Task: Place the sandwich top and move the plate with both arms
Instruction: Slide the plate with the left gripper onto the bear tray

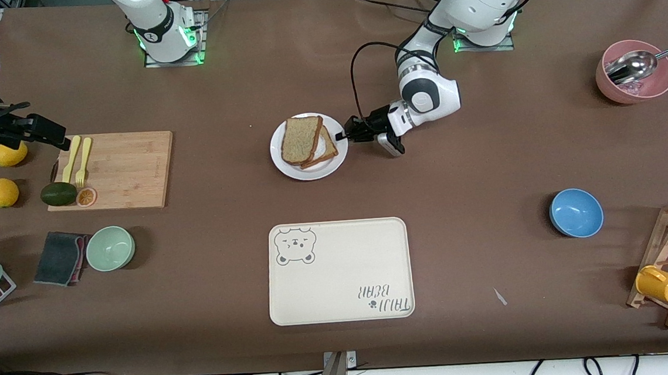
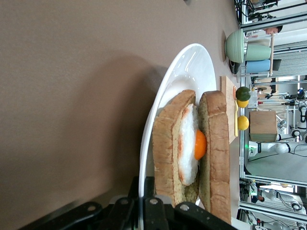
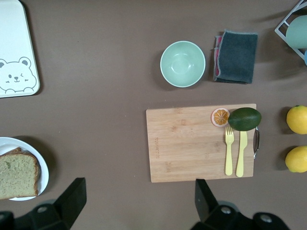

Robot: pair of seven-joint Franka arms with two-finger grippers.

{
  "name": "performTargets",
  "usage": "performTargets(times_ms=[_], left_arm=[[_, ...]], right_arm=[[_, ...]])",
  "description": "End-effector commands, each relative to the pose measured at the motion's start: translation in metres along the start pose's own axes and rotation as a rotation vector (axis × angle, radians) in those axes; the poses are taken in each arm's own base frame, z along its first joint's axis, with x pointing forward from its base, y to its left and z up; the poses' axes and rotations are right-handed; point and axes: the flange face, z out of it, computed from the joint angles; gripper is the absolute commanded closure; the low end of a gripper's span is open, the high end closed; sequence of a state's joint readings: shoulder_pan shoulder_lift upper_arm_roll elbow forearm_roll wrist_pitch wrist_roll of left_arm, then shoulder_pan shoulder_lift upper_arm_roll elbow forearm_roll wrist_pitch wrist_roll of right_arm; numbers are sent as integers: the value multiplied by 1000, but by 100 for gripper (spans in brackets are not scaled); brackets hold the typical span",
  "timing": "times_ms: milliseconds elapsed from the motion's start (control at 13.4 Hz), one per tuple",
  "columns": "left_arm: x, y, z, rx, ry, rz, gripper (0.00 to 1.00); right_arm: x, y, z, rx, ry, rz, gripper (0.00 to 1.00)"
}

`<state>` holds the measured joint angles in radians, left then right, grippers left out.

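The sandwich top point(image 1: 301, 138) already lay on the plate point(image 1: 309, 171), leaning over the slice with the fried egg point(image 2: 200, 145), so the placing looked done and the carrying of the plate still lay ahead. The plate sat on the table point(image 1: 486, 171) near its middle, farther from the front camera than the cream bear tray point(image 1: 340, 271). The left gripper point(image 1: 343, 134) was low at the plate's rim on the left arm's side; its jaws had closed on the rim. The right gripper point(image 3: 136, 196) hung high over the table between the plate and the cutting board point(image 1: 127, 169), jaws wide apart and empty, not yet at the plate. Nothing stood between plate and tray; the green bowl point(image 1: 110, 248) and blue bowl point(image 1: 575, 212) sat well apart.
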<state>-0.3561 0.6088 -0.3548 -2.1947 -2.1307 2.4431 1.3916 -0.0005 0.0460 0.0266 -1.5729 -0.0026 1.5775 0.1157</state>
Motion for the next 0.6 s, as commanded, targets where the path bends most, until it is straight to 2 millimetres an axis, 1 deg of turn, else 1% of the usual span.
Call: performTargets(times_ms=[0, 224, 374, 523], left_arm=[[6, -8, 0, 10, 32, -57, 100], [17, -12, -9, 20, 20, -109, 100], [24, -10, -13, 26, -5, -139, 100], [38, -8, -20, 31, -15, -158, 100]], right_arm=[[-2, 4, 0, 18, -5, -7, 0], [-2, 3, 0, 20, -4, -8, 0], [-2, 3, 0, 19, -5, -8, 0], [-2, 3, 0, 19, -5, -7, 0]])
